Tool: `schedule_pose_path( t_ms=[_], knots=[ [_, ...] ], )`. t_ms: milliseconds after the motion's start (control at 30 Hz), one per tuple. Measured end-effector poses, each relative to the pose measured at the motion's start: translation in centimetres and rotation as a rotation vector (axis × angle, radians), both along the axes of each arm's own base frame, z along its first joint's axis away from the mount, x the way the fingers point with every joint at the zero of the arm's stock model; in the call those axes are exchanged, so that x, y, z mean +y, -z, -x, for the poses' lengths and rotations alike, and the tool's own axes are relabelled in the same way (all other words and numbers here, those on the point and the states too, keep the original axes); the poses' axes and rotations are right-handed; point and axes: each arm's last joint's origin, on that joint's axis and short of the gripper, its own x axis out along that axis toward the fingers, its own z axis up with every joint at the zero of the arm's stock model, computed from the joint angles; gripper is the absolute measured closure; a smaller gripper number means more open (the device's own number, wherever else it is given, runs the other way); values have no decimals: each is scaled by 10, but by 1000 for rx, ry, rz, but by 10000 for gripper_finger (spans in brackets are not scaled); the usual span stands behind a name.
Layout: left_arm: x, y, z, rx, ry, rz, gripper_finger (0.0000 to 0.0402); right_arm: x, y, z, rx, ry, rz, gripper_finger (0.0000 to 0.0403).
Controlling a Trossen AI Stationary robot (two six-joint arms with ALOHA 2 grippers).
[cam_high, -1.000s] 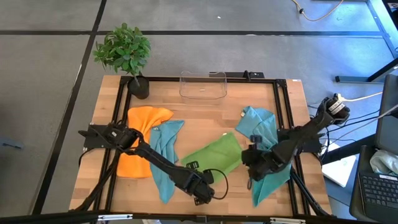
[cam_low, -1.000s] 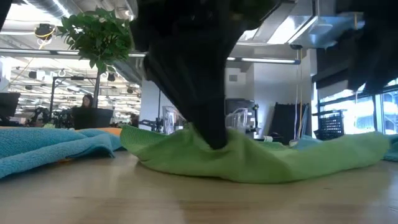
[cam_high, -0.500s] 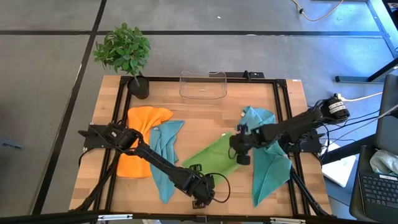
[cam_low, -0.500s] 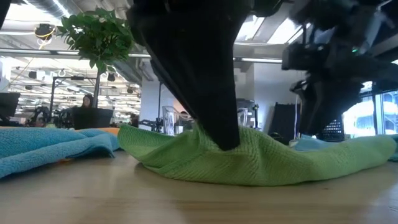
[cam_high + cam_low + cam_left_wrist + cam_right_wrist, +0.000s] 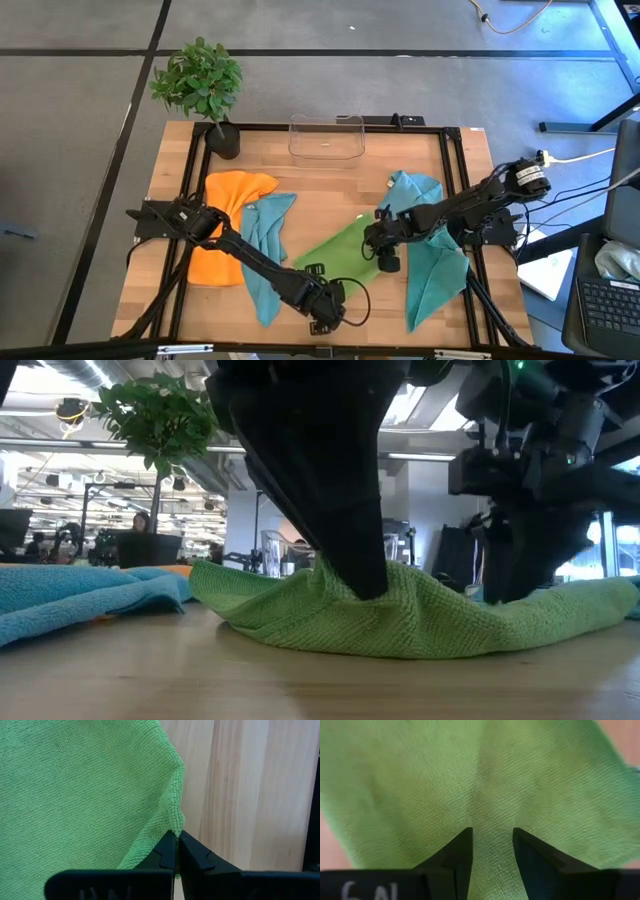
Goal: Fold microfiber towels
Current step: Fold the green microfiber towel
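While the left claw (image 5: 325,312) stays pinched shut on the near corner of the lime green towel (image 5: 345,250) at the table's (image 5: 330,180) front edge, the right arm has swung in from the right-hand teal towel (image 5: 432,285). A sec ago it sat over that teal cloth; now the right claw (image 5: 385,258) hangs over the green towel's far end, approx mid-table. The wrist view shows its jaws partly open w/ green pile under and between the fingers (image 5: 455,857), nothing clamped yet. The low view has the left claw (image 5: 350,570) pressed into the humped green cloth, the right one (image 5: 520,575) down behind it.

My read: the 2nd corner grab is being set up, so the green towel can be stretched or folded between both claws. No fold made yet.

Other towels lie untouched:
- orange towel (image 5: 225,235), left side
- teal towel (image 5: 262,250) just beside it, overlapping
- another teal one (image 5: 415,200) at back right

The clear plastic bin (image 5: 326,137) and potted plant (image 5: 200,85) sit along the back.
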Motion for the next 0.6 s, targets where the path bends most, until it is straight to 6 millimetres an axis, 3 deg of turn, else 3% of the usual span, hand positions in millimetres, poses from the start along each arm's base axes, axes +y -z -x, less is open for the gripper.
schedule_pose_path(
  t_ms=[200,600],
  knots=[
    [1,0,-1,-5,-6,-8,397,-5,10,-10,-25,-23,21,261],
    [23,-1,-12,-38,-86,-66,396,-43,23,-31,-99,-13,-4,261]
  ],
)
